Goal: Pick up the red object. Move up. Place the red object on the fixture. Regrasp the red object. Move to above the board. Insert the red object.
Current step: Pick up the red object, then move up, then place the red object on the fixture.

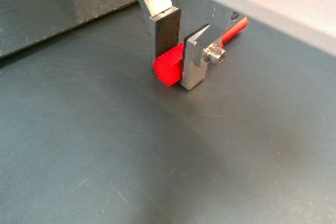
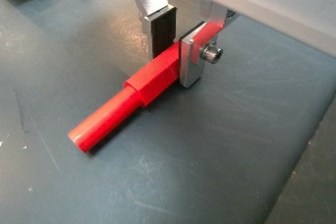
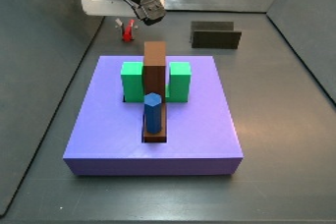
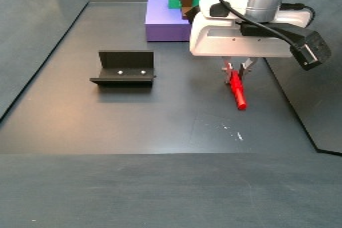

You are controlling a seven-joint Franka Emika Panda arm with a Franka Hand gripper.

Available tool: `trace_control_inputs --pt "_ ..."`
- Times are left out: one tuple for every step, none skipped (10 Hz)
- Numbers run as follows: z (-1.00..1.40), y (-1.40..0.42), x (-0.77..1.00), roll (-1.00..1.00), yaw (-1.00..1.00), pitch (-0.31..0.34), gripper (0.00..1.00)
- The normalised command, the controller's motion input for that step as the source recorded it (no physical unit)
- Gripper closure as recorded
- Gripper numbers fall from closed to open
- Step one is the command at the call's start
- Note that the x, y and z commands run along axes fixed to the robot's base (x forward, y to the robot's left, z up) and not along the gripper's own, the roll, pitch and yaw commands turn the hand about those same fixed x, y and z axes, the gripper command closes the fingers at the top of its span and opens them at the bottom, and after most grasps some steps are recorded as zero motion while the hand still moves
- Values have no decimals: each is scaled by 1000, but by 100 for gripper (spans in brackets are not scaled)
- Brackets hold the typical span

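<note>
One red peg (image 2: 126,107), one blue peg (image 3: 152,113), one green block (image 3: 133,81), one brown block (image 3: 155,71), one fixture (image 4: 123,69), one board (image 3: 157,128) and one gripper (image 2: 175,43) are counted.

The gripper (image 2: 175,44) sits low over a dark grey matte floor (image 2: 250,140), its two flat silver fingers (image 2: 196,51) with dark pads set on either side of one end of the slim bright-red plastic peg (image 2: 125,110). The peg lies flat on the floor, its stepped, thinner free end pointing away from the jaws. A screw head shows on one finger plate.
</note>
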Motion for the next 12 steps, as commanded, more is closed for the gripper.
trace_control_inputs --pt "0 0 0 0 0 0 100" --pt "0 0 0 0 0 0 100" --pt "0 0 0 0 0 0 100" --pt "0 0 0 0 0 0 100" --pt "0 0 0 0 0 0 100" --pt "0 0 0 0 0 0 100" --pt "833 0 0 0 0 0 100" --pt "772 -24 -55 -3 44 38 100" --pt "558 -27 -93 21 48 64 100" --pt "299 -7 -53 68 27 39 100" --pt "0 -77 0 51 0 0 100" --pt "409 0 649 -357 -123 46 100"
